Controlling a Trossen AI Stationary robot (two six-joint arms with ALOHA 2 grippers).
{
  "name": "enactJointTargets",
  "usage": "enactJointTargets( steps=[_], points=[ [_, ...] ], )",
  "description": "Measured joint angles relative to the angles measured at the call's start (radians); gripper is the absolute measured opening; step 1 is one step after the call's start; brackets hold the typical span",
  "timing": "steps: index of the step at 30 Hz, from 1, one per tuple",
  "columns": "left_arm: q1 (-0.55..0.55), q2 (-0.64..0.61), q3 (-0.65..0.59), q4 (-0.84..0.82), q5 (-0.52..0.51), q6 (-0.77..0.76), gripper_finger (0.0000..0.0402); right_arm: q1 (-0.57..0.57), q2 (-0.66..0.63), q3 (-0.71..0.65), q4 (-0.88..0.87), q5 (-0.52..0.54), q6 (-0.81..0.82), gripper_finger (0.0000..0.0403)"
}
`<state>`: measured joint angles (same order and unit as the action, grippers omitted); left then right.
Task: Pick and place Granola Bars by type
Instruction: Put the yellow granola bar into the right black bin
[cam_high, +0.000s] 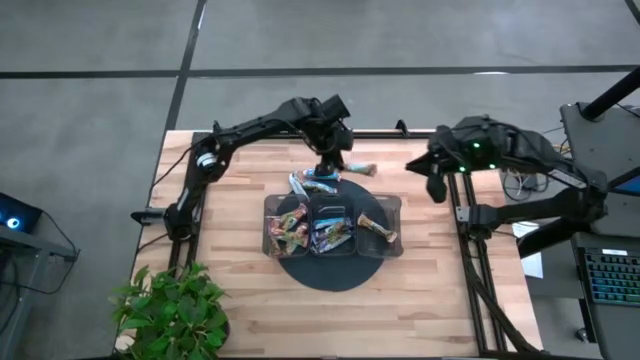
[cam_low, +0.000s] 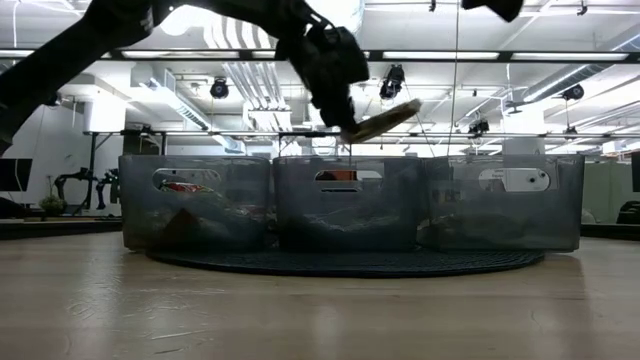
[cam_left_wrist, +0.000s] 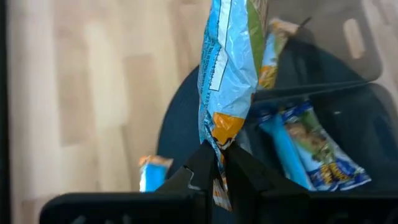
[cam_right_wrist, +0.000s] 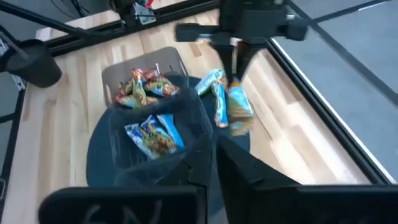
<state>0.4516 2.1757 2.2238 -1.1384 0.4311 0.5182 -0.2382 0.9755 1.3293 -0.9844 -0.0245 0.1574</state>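
The granola bars are foil-wrapped. Reddish ones (cam_high: 287, 228) fill the left compartment of the dark tray (cam_high: 392, 205), dark blue ones (cam_high: 328, 233) lie in the middle one, and one bar (cam_high: 378, 229) lies in the right one. Loose bars (cam_high: 358, 169) rest flat on the table beyond the tray. Above the tray's far edge, my left gripper (cam_left_wrist: 219, 149) is shut on a light blue bar (cam_left_wrist: 227, 68). My right gripper (cam_high: 437, 190) hangs shut and empty, raised near the table's right edge. My left gripper pinches the light blue bar by one crimped end (cam_left_wrist: 222, 138) between its two fingertips. The fingers slant down from the far left. The bar sticks out beyond the fingers, tilted (cam_low: 380, 119), and is lifted clear above the tray.
The tray stands on a dark round mat (cam_high: 330, 272) at the table's middle. A green plant (cam_high: 175, 310) sits at the near left corner. Bare wood lies near the front edge and on both sides of the mat.
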Motion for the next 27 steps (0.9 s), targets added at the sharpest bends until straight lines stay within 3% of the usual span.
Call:
enactJointTargets(
  steps=[9, 17, 27],
  points=[
    [-0.147, 0.0, 0.033, 0.065, 0.006, -0.042, 0.0014, 0.0, -0.102, 0.0, -0.169, 0.026, 0.057, 0.0012],
    [-0.258, 0.0, 0.043, 0.192, 0.023, -0.138, 0.0014, 0.0, -0.159, 0.0, -0.187, 0.039, 0.079, 0.0012],
    [-0.269, -0.002, -0.099, 0.378, -0.005, -0.318, 0.0014, 0.0, -0.155, -0.002, -0.187, 0.054, 0.07, 0.0012]
  ],
)
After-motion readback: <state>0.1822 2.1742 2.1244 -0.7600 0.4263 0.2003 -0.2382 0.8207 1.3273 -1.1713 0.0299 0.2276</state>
